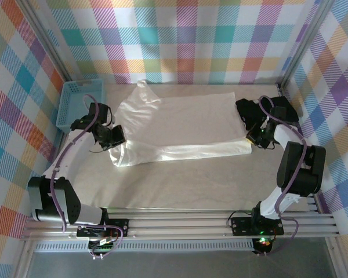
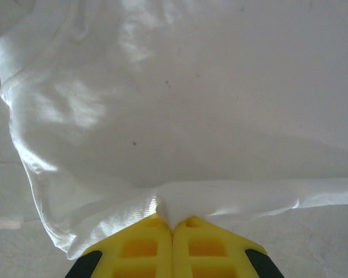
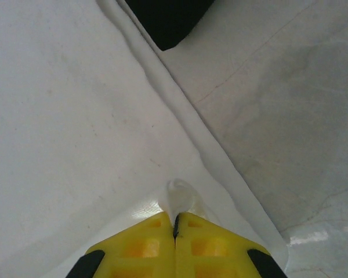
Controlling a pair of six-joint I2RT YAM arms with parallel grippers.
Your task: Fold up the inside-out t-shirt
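The inside-out t-shirt [image 1: 185, 124] is white and lies spread across the middle of the table, smooth on its right half and bunched on its left. My left gripper [image 1: 117, 139] is shut on a pinch of its near left edge [image 2: 180, 205], which is lifted off the table. At the shirt's near right corner [image 3: 182, 197], my right gripper [image 1: 254, 139] is shut on a small pinch of cloth. Both pairs of yellow fingers [image 2: 145, 246] [image 3: 211, 246] press together with white cloth between their tips.
A blue basket [image 1: 78, 104] stands at the far left of the table. A black folded garment [image 1: 281, 110] lies at the far right, just beyond the right gripper, its corner [image 3: 168, 20] touching the shirt's edge. Bare table runs along the near side.
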